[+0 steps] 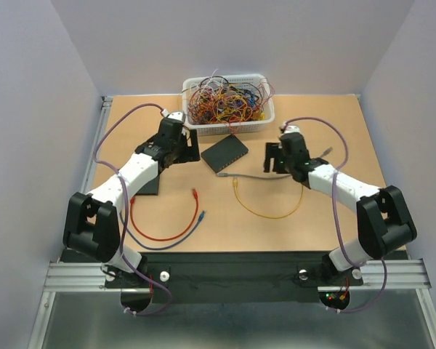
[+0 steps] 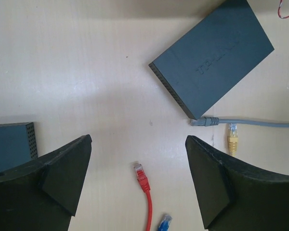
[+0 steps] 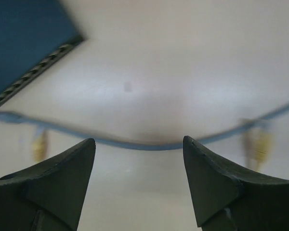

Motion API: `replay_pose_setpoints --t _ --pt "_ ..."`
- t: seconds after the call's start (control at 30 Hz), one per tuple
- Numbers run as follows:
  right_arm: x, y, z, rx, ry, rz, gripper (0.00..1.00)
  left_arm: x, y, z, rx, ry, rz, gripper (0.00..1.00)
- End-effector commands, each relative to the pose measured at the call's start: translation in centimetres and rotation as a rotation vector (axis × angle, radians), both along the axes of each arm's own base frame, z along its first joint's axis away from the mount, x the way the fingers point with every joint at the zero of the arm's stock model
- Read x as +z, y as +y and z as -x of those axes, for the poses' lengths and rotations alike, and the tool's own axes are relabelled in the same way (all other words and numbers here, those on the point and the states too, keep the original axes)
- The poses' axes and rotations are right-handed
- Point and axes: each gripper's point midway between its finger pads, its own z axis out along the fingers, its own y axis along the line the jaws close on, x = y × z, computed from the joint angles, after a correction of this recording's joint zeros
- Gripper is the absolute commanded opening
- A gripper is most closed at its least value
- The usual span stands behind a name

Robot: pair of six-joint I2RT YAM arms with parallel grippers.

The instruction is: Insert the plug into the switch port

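Note:
The flat black switch box lies mid-table, and its port edge faces the near right. It shows in the left wrist view and the right wrist view, where the port row is blurred. The grey plug lies on the table with its tip at the box's near corner, not in a port that I can see; it also shows in the top view. My left gripper is open and empty left of the box. My right gripper is open and empty above the grey cable.
A white basket of tangled cables stands behind the box. A yellow cable, a red cable with its plug and a blue plug lie on the table. A second black box lies under the left arm.

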Motion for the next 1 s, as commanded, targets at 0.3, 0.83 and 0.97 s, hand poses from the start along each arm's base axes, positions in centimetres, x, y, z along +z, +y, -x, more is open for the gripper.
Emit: replay_pose_setpoints --t 0.3,0.83,0.97 --pt "0.7 16.4 -2.4 0.498 -0.077 0.067 0.79 7.5 3.9 1.5 -0.03 -0.161 -0.183 0.93" --pt "-3.8 21.9 -1.2 0.779 -0.031 0.167 0.82 4.0 6.7 2.0 0.035 -0.128 -0.183 0.93" --pt "-4.3 23.2 -1.1 0.812 -0.025 0.154 0.82 3.8 6.8 2.0 0.038 -0.121 -0.184 0.93"
